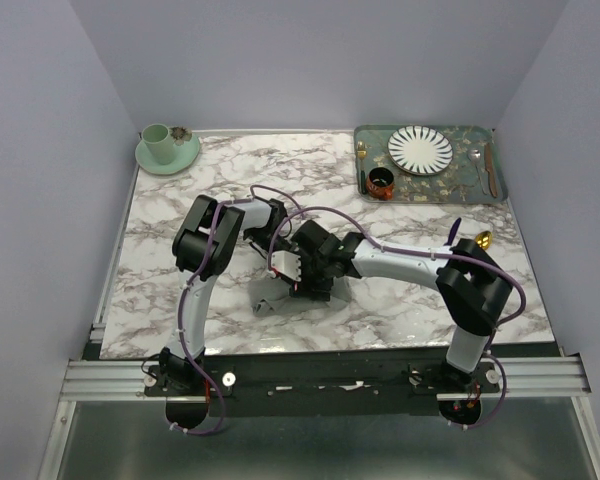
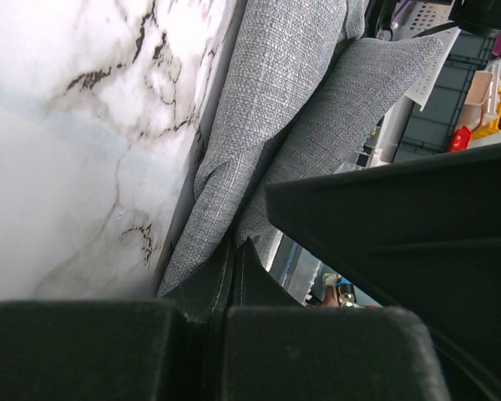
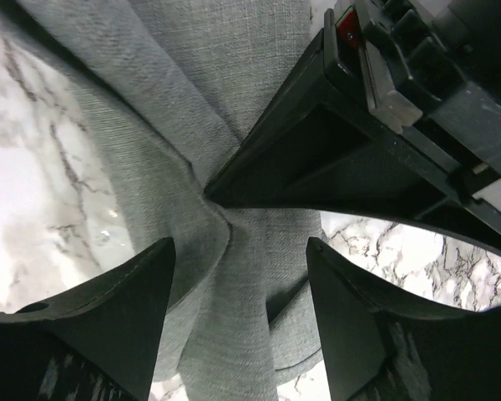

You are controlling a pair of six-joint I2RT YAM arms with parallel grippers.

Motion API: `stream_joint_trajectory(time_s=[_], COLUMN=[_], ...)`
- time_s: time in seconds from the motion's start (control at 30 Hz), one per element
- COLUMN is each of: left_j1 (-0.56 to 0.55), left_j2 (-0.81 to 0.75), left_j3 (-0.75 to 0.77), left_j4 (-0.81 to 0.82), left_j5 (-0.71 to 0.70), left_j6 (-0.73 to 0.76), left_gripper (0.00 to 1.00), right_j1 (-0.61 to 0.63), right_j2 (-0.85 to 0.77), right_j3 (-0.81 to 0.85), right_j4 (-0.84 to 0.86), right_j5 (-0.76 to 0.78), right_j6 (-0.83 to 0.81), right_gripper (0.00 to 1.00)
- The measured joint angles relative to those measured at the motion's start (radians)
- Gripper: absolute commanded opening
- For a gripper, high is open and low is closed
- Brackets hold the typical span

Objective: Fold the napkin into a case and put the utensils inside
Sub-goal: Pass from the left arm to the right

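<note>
1. Left gripper (image 2: 235, 251): the jaws are clamped tight on a fold of the napkin (image 2: 292, 109). In the right wrist view, creases in the cloth run in toward its tip.
2. Napkin: grey cloth gathered into a long band at the middle of the marble table (image 1: 180, 230). In the top view both wrists hide most of it, and a wide strip shows on the near side. Judged not yet a case.
3. Right gripper (image 3: 238, 251): the jaws are apart and hold nothing. They straddle the band just beside the left gripper's tip.
4. Key relation: the band's long axis runs straight away from the right wrist camera, through the gap, with one finger on either side of its width. Closing here would likely take the band crosswise, next to the left pinch.
5. Utensils (image 1: 484, 239): a gold spoon bowl and a dark-blue handle (image 1: 454, 230) lie far right by the right arm's elbow, well apart from the napkin. The right arm is nearer to them.
</note>
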Motion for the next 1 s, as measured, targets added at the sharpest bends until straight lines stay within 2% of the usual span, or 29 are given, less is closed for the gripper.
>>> stream_joint_trajectory(time_s=[0.07, 0.13, 0.2, 0.23, 0.33, 0.43, 0.5, 0.8, 1.0], left_j1=[0.0, 0.0, 0.0, 0.0, 0.002, 0.009, 0.019, 0.159, 0.33], left_j2=[0.002, 0.003, 0.003, 0.003, 0.0, -0.017, -0.052, -0.224, -0.396], left_j3=[0.001, 0.001, 0.001, 0.001, 0.0, -0.007, -0.021, -0.088, -0.202], left_j4=[-0.001, -0.001, -0.001, -0.001, 0.003, 0.015, 0.026, 0.061, 0.072], left_j5=[0.003, 0.005, 0.006, 0.007, 0.007, 0.015, 0.011, 0.01, 0.008], left_j6=[-0.002, -0.002, -0.001, 0.002, 0.013, 0.026, 0.041, 0.077, 0.128], left_gripper=[0.0, 0.01, 0.1, 0.2, 0.37, 0.46, 0.48, 0.55, 0.57], right_j1=[0.0, 0.0, 0.0, 0.0, 0.0, 0.0, 0.0, -0.012, -0.035], right_j2=[0.008, 0.009, 0.009, 0.009, 0.009, 0.009, 0.009, 0.008, 0.008], right_j3=[0.0, 0.0, -0.002, -0.005, -0.016, -0.025, -0.027, -0.037, -0.03], right_j4=[0.005, 0.013, 0.024, 0.025, 0.027, 0.032, 0.035, 0.051, 0.043], right_j5=[0.012, 0.029, 0.035, 0.036, 0.036, 0.036, 0.036, 0.022, -0.014], right_j6=[-0.007, -0.019, -0.023, -0.025, -0.021, -0.016, -0.013, 0.021, 0.059], right_gripper=[0.51, 0.39, 0.27, 0.24, 0.13, 0.06, 0.01, 0.01, 0.01])
